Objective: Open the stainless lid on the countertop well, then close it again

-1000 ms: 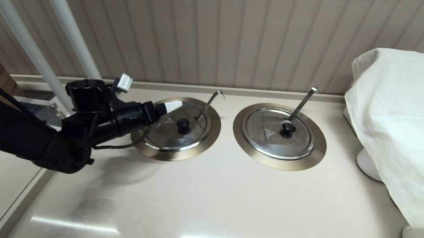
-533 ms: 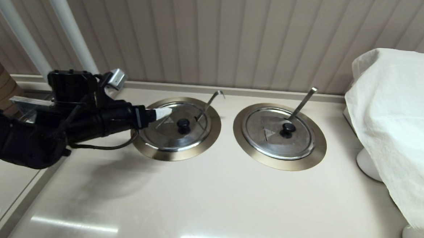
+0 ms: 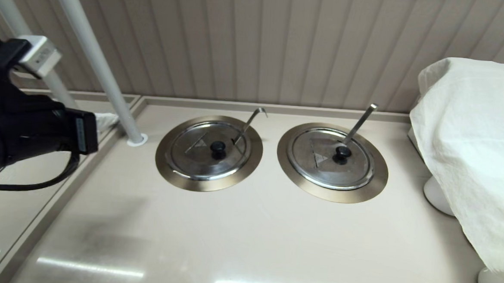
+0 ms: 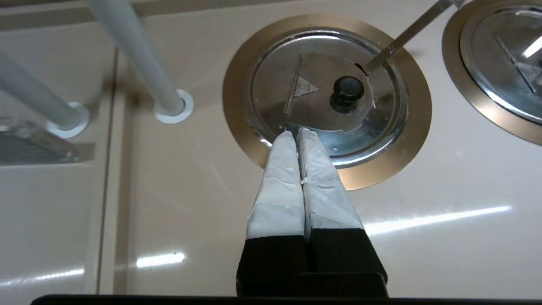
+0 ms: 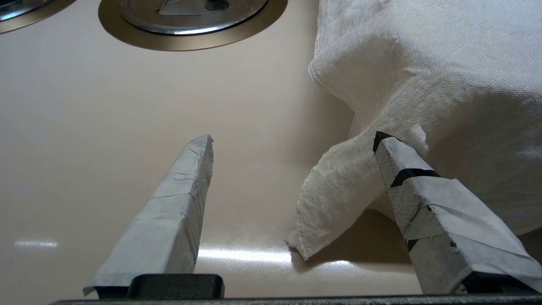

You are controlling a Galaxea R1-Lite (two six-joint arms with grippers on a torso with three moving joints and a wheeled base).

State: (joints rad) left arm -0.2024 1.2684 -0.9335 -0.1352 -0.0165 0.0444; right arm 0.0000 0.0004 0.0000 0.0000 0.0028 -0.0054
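Note:
The stainless lid (image 3: pixel 199 154) with its black knob (image 3: pixel 218 147) lies flat and closed on the countertop well, inside the bronze-toned flange (image 3: pixel 208 184). A hook-ended wire handle (image 3: pixel 253 118) sticks up through the slot at the lid's edge. My left gripper (image 3: pixel 106 121) is shut and empty, hanging well to the left of the well near the counter's left edge. In the left wrist view its taped fingertips (image 4: pixel 297 134) point at the lid (image 4: pixel 305 63) from a distance. My right gripper (image 5: pixel 294 140) is open over bare counter beside the white cloth, outside the head view.
A twin lid (image 3: pixel 319 171) with a flat bar handle (image 3: pixel 361 121) covers the right-hand well. A white cloth (image 3: pixel 471 148) drapes something at the right. Slanted white poles (image 3: pixel 96 60) stand at the back left, one base (image 3: pixel 136 139) close to the left well.
My left arm has pulled back to the left and risen, from over the lid's left edge to the counter's left side. The lid has not moved.

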